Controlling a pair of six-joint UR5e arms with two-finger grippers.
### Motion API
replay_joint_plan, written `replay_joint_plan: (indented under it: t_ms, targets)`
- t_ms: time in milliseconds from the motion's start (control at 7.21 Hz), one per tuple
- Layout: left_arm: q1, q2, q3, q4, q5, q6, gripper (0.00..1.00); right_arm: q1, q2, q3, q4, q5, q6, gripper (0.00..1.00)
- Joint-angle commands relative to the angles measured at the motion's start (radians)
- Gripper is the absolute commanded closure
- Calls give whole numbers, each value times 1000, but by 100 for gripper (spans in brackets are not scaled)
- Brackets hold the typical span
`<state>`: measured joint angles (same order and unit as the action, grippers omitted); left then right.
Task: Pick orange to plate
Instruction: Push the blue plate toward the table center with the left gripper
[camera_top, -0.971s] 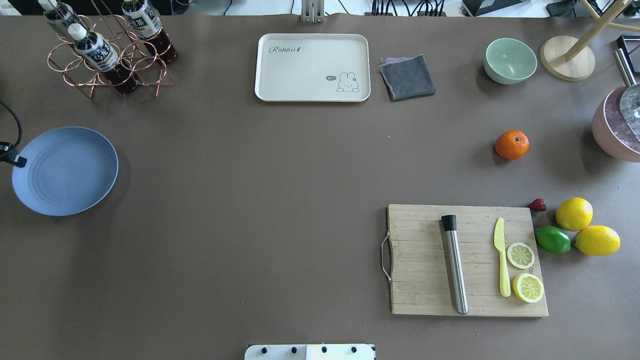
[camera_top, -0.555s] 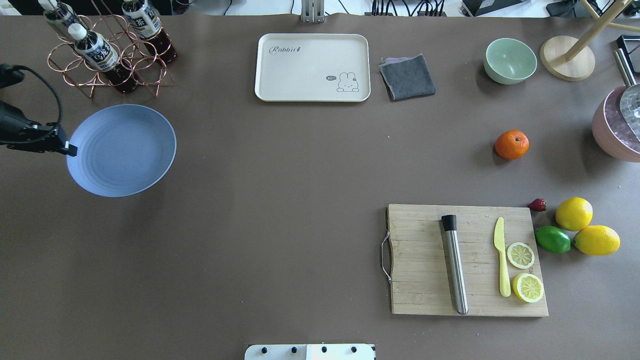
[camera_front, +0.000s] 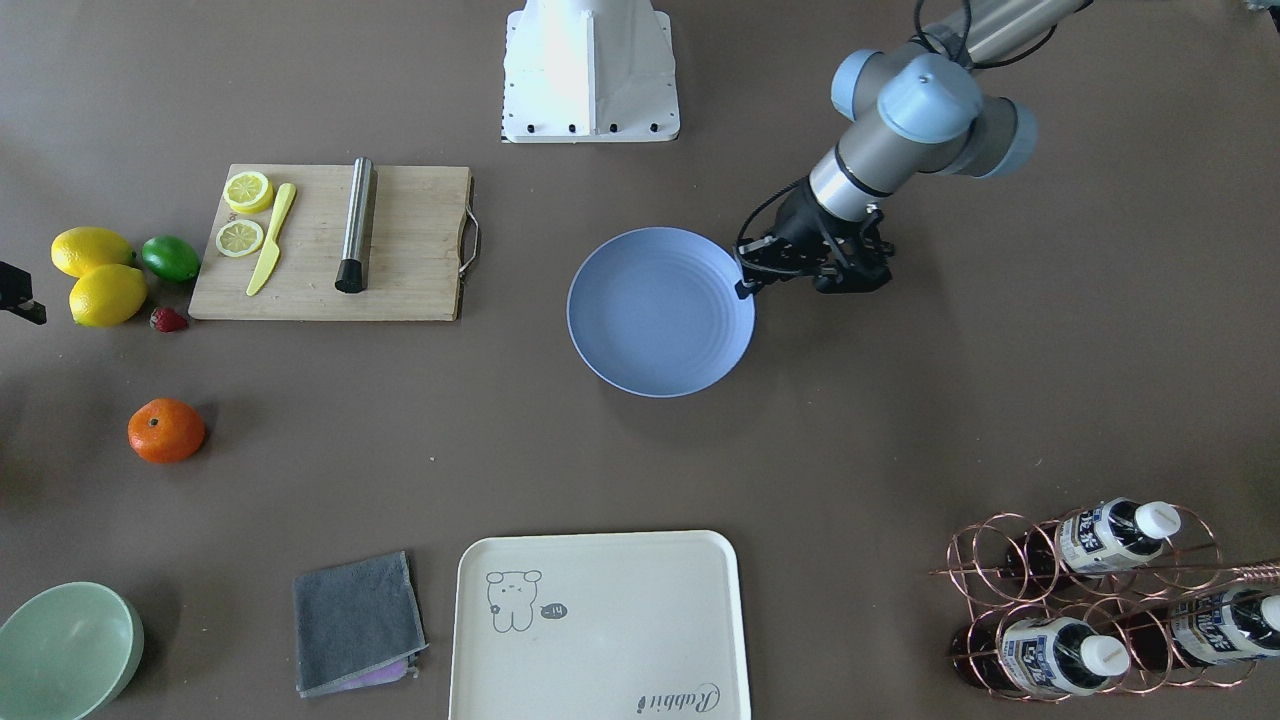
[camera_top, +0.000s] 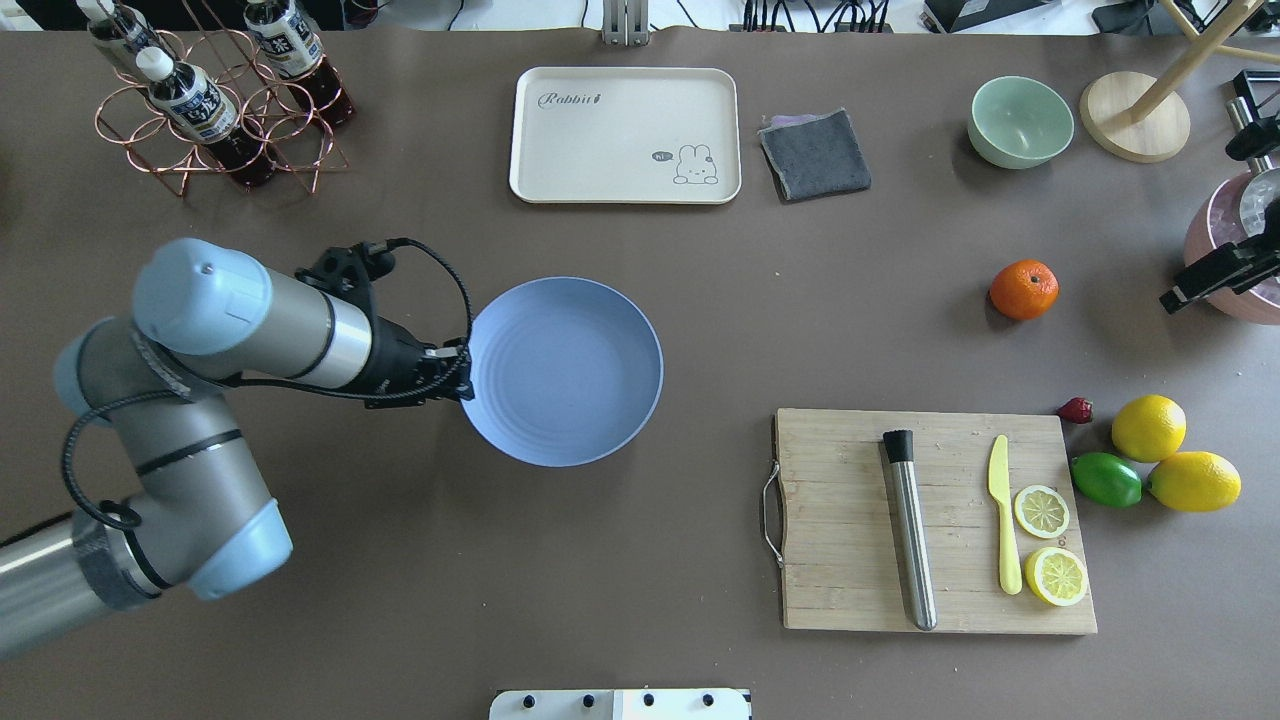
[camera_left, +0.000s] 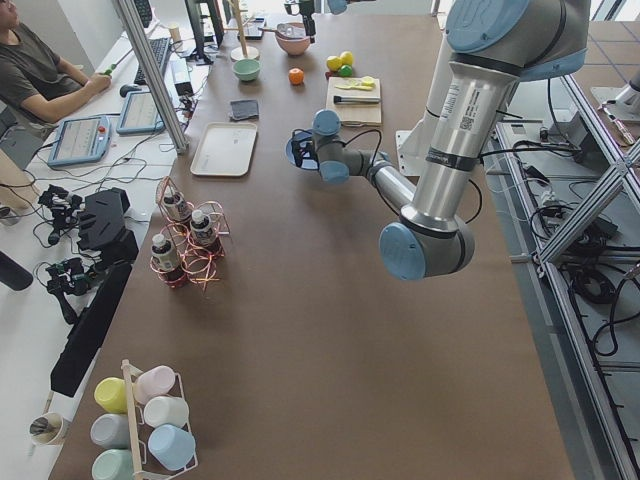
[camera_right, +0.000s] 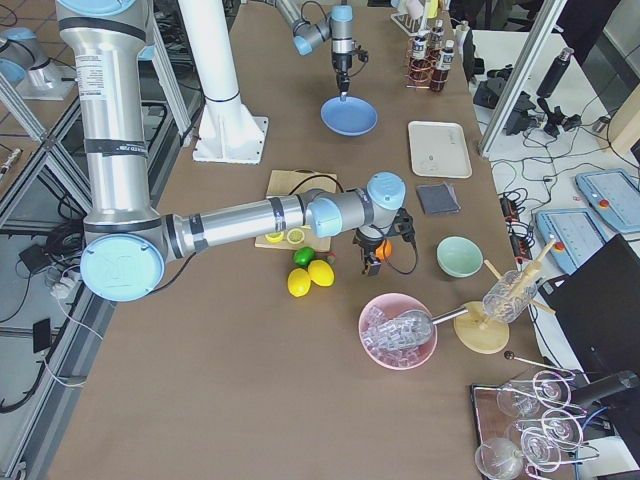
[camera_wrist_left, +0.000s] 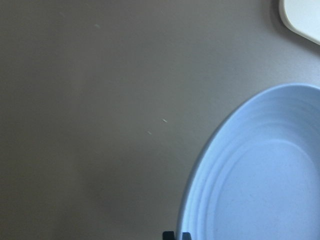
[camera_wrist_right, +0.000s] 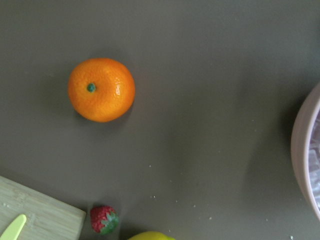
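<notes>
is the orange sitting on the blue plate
No, the orange sits on the bare table, far from the empty plate.

Plate (camera_top: 565, 372) mid-table; orange (camera_top: 1023, 289) well to its right, beyond cutting board (camera_top: 840, 560)

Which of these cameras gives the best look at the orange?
The right wrist-mounted view: the orange is large, unblocked, stem dimple clear. Overhead and front-facing views show it small; the side views show it tiny or partly hidden.
</notes>
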<state>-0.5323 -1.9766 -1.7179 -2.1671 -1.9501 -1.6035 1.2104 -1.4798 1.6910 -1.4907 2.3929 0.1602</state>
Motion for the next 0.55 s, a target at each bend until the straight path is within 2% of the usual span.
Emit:
replay_joint_plan:
  t_ms: [0,277,416]
  targets:
    - [148,-96,35,62,163,-52,100,-55,85,-107,93,-29,88,0]
    - [112,-90,43,61,154,-38,100,-103,143,-165,154,-32,218,0]
    - [95,-85,44,59,152,5,100,-130,154,-166,170,-72,266,0]
